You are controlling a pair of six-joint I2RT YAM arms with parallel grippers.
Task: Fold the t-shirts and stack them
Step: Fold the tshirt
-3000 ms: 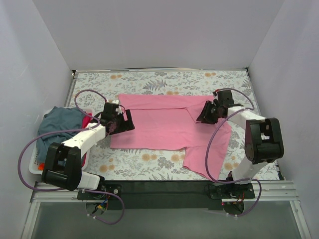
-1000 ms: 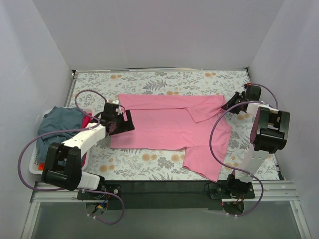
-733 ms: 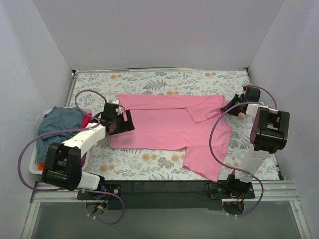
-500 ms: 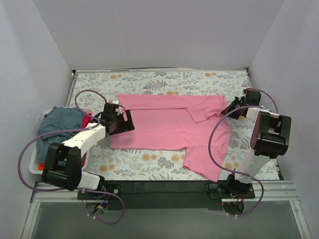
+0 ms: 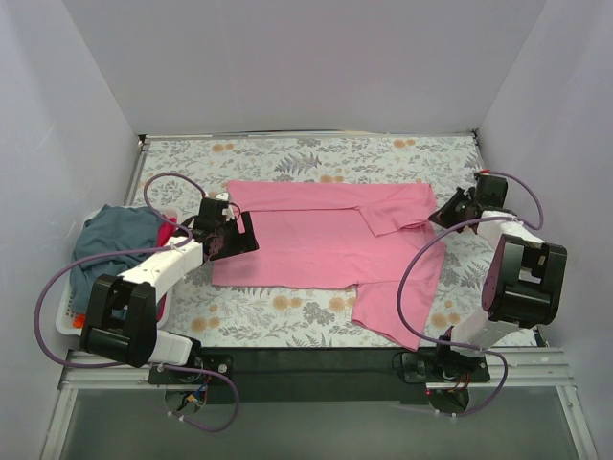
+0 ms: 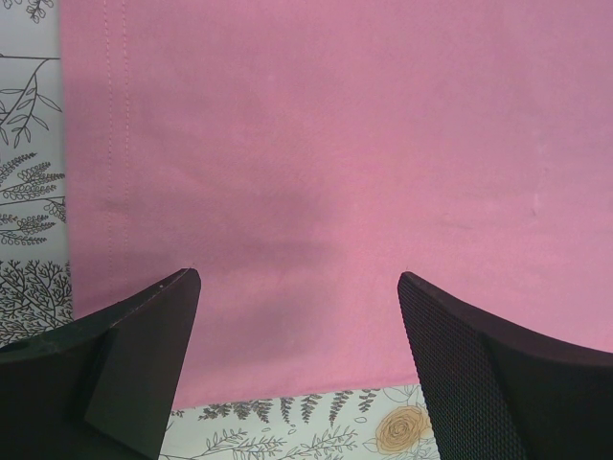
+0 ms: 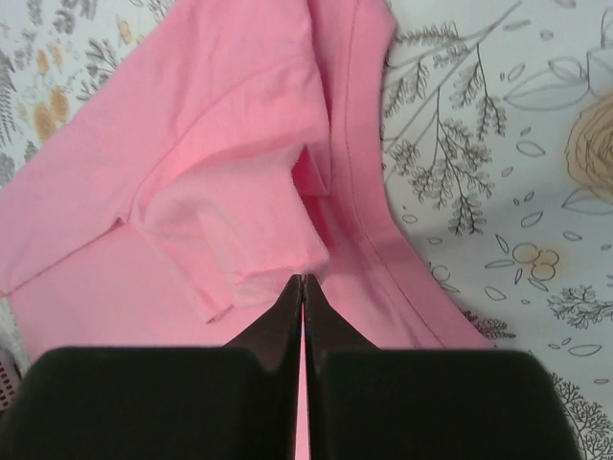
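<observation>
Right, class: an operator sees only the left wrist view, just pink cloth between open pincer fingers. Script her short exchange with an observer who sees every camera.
Operator: What is the other arm doing?
Observer: The right pincer is shut, its tips at the edge of a folded sleeve of the pink t-shirt. I cannot tell whether cloth is pinched.
Operator: Are there more shirts anywhere?
Observer: Yes, a blue-grey t-shirt lies heaped in the white basket at the left side.
</observation>
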